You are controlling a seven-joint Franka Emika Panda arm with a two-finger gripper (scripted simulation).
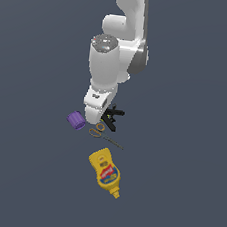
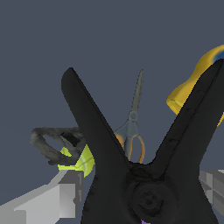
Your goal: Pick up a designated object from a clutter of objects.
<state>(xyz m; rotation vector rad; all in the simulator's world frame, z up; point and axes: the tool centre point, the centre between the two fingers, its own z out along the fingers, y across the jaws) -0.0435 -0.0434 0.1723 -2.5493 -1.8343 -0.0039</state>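
Observation:
The designated object (image 2: pixel 131 175), a chunky matte-black tool with two thick arms in a V, fills the wrist view. My gripper (image 2: pixel 142 189) has a grey finger pressed against each side of its hinge, so it is shut on the tool. In the exterior view my gripper (image 1: pixel 96 116) hangs low over the clutter, and the black tool (image 1: pixel 114 116) sticks out toward the exterior view's right; whether it still touches the ground I cannot tell.
A purple cylinder (image 1: pixel 76 120) lies to the exterior view's left of the hand. Orange-ringed scissors (image 1: pixel 103 133) (image 2: pixel 133 127) and a yellow mustard bottle (image 1: pixel 106 172) (image 2: pixel 192 87) lie nearer the camera. A thin black tool (image 2: pixel 54 144) and a yellow-green ball (image 2: pixel 81 159) sit behind the clamp.

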